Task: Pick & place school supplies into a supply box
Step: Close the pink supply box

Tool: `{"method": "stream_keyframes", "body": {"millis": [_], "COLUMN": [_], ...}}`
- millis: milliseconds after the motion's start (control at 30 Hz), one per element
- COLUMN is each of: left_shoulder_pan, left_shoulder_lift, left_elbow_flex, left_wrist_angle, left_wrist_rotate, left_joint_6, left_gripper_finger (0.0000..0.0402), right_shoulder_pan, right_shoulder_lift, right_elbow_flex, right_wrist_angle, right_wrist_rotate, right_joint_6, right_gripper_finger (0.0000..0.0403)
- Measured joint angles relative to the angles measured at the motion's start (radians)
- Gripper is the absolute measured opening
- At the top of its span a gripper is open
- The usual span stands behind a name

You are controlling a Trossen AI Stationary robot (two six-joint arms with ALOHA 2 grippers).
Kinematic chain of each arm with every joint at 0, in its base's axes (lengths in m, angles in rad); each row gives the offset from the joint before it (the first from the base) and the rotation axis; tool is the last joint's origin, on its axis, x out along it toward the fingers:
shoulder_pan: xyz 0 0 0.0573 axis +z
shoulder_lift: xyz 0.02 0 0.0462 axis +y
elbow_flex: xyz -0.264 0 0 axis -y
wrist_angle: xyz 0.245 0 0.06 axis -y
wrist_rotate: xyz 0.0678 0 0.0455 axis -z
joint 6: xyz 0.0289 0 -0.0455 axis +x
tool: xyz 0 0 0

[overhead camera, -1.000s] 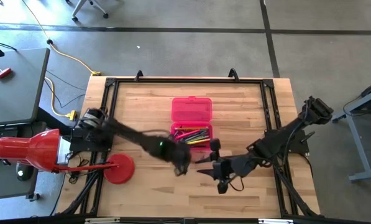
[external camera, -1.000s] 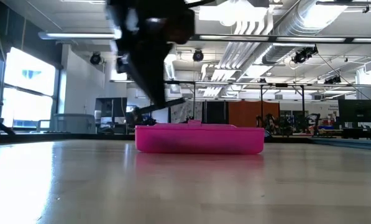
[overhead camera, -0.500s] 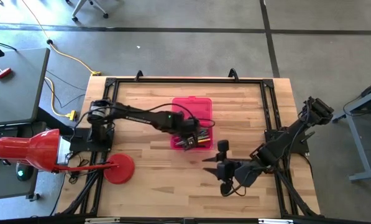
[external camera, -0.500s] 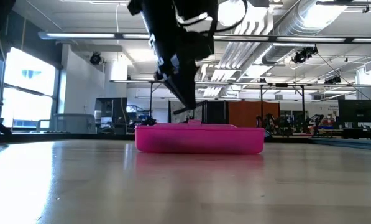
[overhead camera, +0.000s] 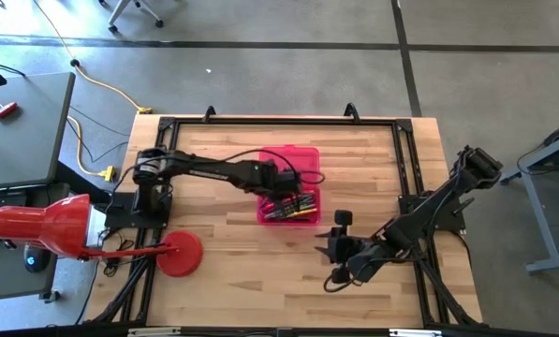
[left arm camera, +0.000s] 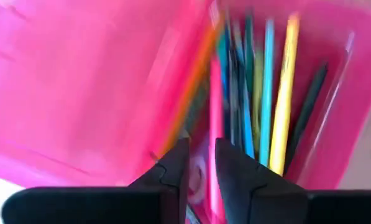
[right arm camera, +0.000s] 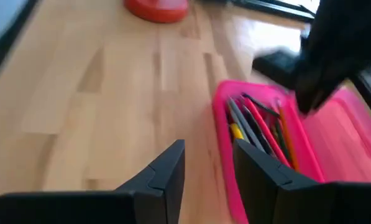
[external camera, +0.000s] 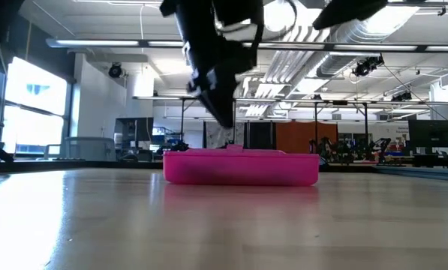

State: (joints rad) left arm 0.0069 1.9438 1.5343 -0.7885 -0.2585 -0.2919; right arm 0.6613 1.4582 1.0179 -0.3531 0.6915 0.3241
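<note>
Over the open supply box [overhead camera: 288, 185] near the middle of the surface [overhead camera: 223, 271], I have the left gripper [overhead camera: 286, 183] hanging just above the tray that holds the pens and pencils [overhead camera: 289, 206]. Its fingers [left arm camera: 173, 171] stand a little apart in the left wrist view with nothing between them, so I judge this the grasping step: the fingers are closing to take an item. After the grasp, my next move calls for lifting that arm straight up clear of the box wall before swinging away, so I don't snag the lid or drag the case.

My right gripper [overhead camera: 336, 245] waits near and to the right of the box, fingers [right arm camera: 166, 171] parted and empty.

Hard to make out: motion blur smears the tray contents, so I cannot tell which item I am about to grasp, nor find the scissors. From table height the pink wall hides everything inside. No loose supplies show on the surface.
</note>
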Motion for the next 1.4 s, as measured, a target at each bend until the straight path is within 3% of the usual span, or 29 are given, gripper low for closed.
{"method": "stream_keyframes", "body": {"millis": [100, 300, 500, 567, 733, 867, 1000, 1133, 1300, 1400], "left_shoulder_pan": [0.001, 0.001, 0.03, 0.043, 0.066, 0.114, 0.146, 0.144, 0.144, 0.138], "left_shoulder_lift": [-0.04, -0.096, -0.167, -0.213, -0.3, -0.34, -0.346, -0.349, -0.4, -0.455], "left_elbow_flex": [0.05, 0.184, 0.252, 0.254, 0.252, 0.252, 0.243, 0.151, -0.079, -0.254], "left_wrist_angle": [-0.106, -0.323, -0.533, -0.564, -0.638, -0.652, -0.671, -0.67, -0.559, -0.362], "left_wrist_rotate": [-0.086, -0.35, -0.386, -0.404, -0.558, -0.529, -0.499, -0.447, -0.389, -0.29], "left_joint_6": [0.003, 0.009, 0.009, -0.014, -0.095, -0.106, -0.098, -0.059, -0.045, 0.027], "left_gripper_finger": [0.0095, 0.0056, 0.0011, 0.0016, 0.0034, 0.0012, 0.0016, 0.0014, 0.0012, 0.0018], "right_shoulder_pan": [0.0, -0.007, -0.052, -0.073, -0.15, -0.243, -0.355, -0.455, -0.555, -0.627], "right_shoulder_lift": [0.0, -0.005, -0.024, -0.028, -0.034, -0.034, -0.034, -0.035, -0.047, -0.083], "right_elbow_flex": [-0.035, -0.054, -0.053, -0.053, -0.053, -0.052, -0.053, -0.053, -0.121, -0.226], "right_wrist_angle": [0.008, -0.04, -0.056, -0.084, -0.211, -0.321, -0.421, -0.476, -0.336, -0.135], "right_wrist_rotate": [0.07, 0.187, 0.245, 0.244, 0.251, 0.24, 0.207, 0.163, 0.078, -0.024], "right_joint_6": [0.042, 0.059, 0.037, 0.034, 0.043, 0.12, 0.239, 0.259, 0.112, 0.017], "right_gripper_finger": [0.0114, 0.0114, 0.0108, 0.0089, 0.001, 0.0015, 0.0003, 0.0001, 0.0001, 0.0]}}
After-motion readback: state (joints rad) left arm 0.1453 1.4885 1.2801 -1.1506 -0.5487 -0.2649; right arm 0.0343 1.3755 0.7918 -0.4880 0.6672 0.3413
